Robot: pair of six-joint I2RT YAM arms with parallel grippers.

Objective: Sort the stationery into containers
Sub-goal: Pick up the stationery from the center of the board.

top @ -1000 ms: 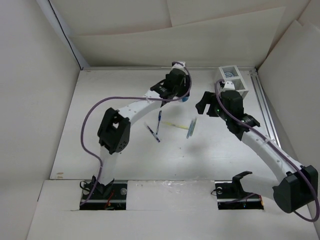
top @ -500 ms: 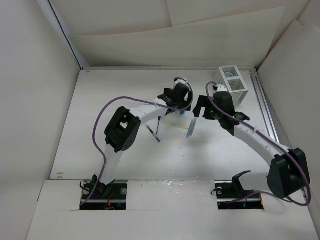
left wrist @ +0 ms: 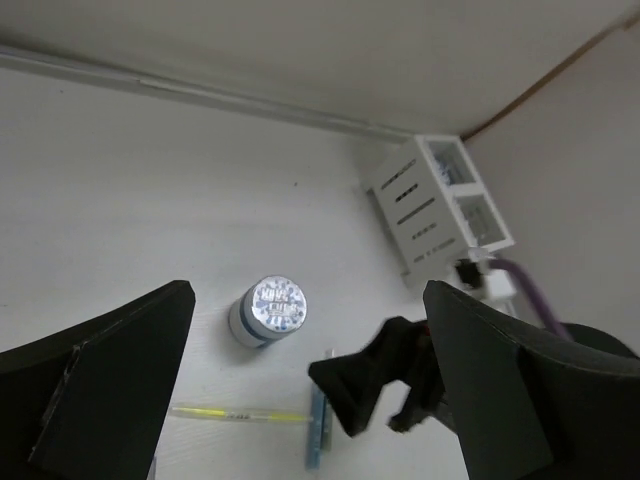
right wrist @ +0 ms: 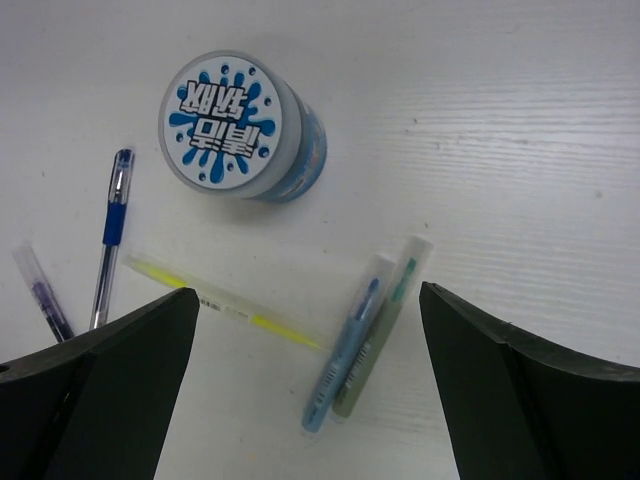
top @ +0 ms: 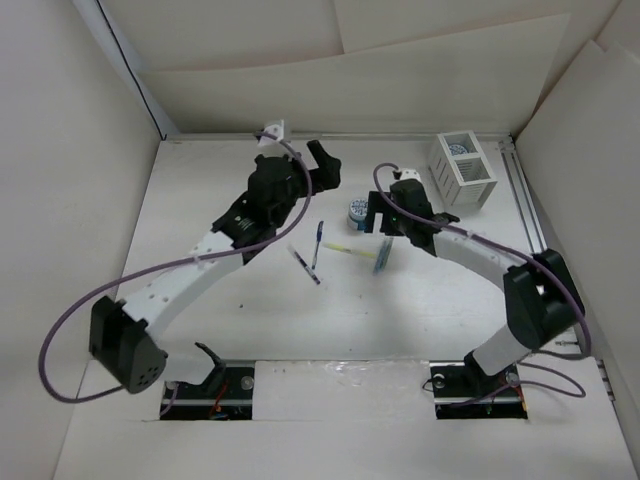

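Left gripper spread wide and holding nothing, over the far part of the table, left of and beyond the loose stationery, touching none of it. Right gripper also gaping wide and empty, just right of a blue-and-white roll standing on end, close but not touching. From the right wrist: that roll up and to the left, beyond the fingers, printed face upward. Below it, crossing the gap between them, a pale-yellow stick lying aslant, its right end at a light-blue stick, touching or nearly so. Pressed alongside the light-blue stick, a pale greenish stick. Left of the yellow one, a dark blue pen, and further left a purple-tinted pen, near each other without touching. At the table's far right corner, apart from the right gripper, the white slatted organizer box, upright, with a second roll in its farther compartment. Contents of the nearer compartment impossible to tell. From the left wrist: first roll down on the table near the middle of the wide gap, box up and to the right.
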